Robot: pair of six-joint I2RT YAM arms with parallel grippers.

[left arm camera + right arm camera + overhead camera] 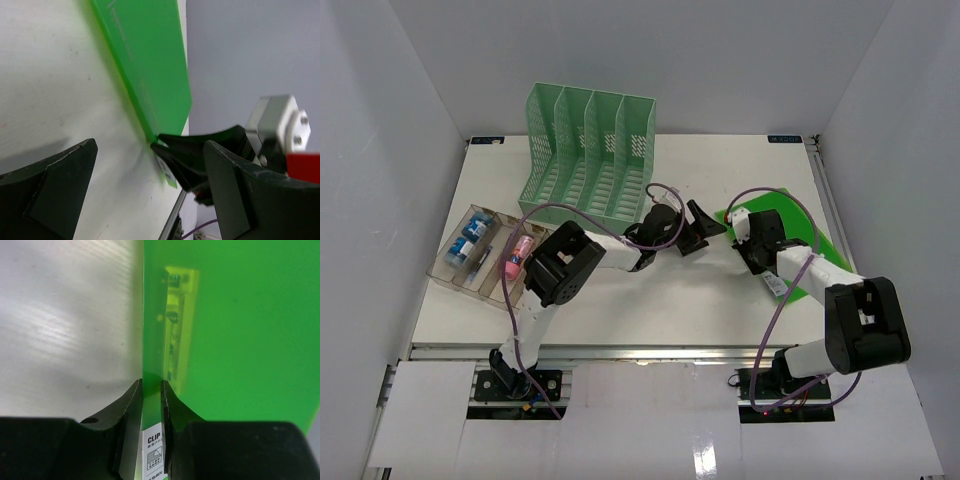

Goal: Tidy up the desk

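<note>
Fingers of your right gripper [151, 390] are pinched on the edge of the green folder [240, 340]. Your left gripper [703, 226] hangs wide open beside it, over the desk [650, 300].

The left arm [563, 262] and right arm [865, 320] are white tubes joined by bulky black housings, each trailing a purple cable [560, 205]. Both the left tool [150, 145] and right tool [151, 385] have matte black wedge fingers [50, 200]; the right bears a white, screwed block [274, 117].
</note>
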